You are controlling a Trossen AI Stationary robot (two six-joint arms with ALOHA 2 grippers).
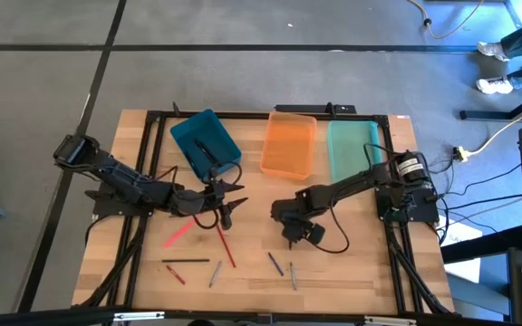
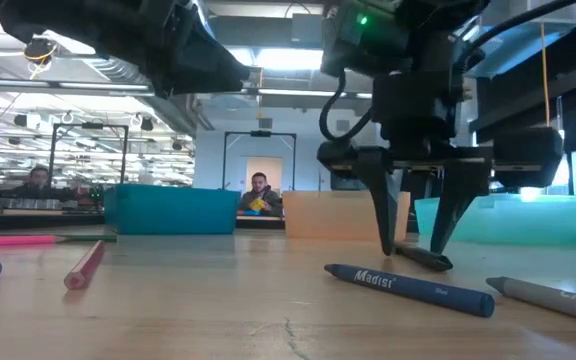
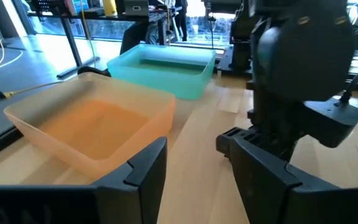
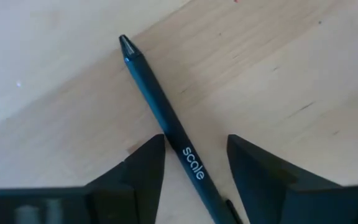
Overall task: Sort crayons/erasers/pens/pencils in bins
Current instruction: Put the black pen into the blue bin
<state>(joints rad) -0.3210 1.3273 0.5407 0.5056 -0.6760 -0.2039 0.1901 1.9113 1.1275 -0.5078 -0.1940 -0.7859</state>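
Nearest the low camera lie a blue crayon (image 2: 408, 287) and a grey crayon (image 2: 548, 298) on the wood, with a red pencil (image 2: 85, 266) and a pink stick (image 2: 13, 240) off to the other side. Crayons are light, waxy and snap if squeezed hard, so a gentle pinch at mid-length suits them; the paper wrap gives some grip.

Just behind the blue crayon, the right gripper (image 2: 413, 250) stands tips down on the table, its jaws spread and straddling a dark pen (image 4: 166, 127). The right wrist view shows the pen lying aslant between the two fingers (image 4: 135, 171), tip pointing away, untouched on either side. The pen is stiff, light and smooth-barrelled, so it may roll or swivel as the jaws close. I would take it across the barrel near the middle, about where the lettering sits, so that it hangs level and does not tip.

The left gripper (image 1: 227, 206) hovers near the table's middle, just beside the blue bin (image 1: 205, 140), jaws spread and empty.

Loose sticks lie along the front edge in the high view: more red, dark and grey ones, well apart from each other.

Farthest back sit the three bins in a row: blue, then the orange bin (image 1: 289, 145), then the green bin (image 1: 352, 149). Something dark seems to lie in the blue one; I cannot tell what.
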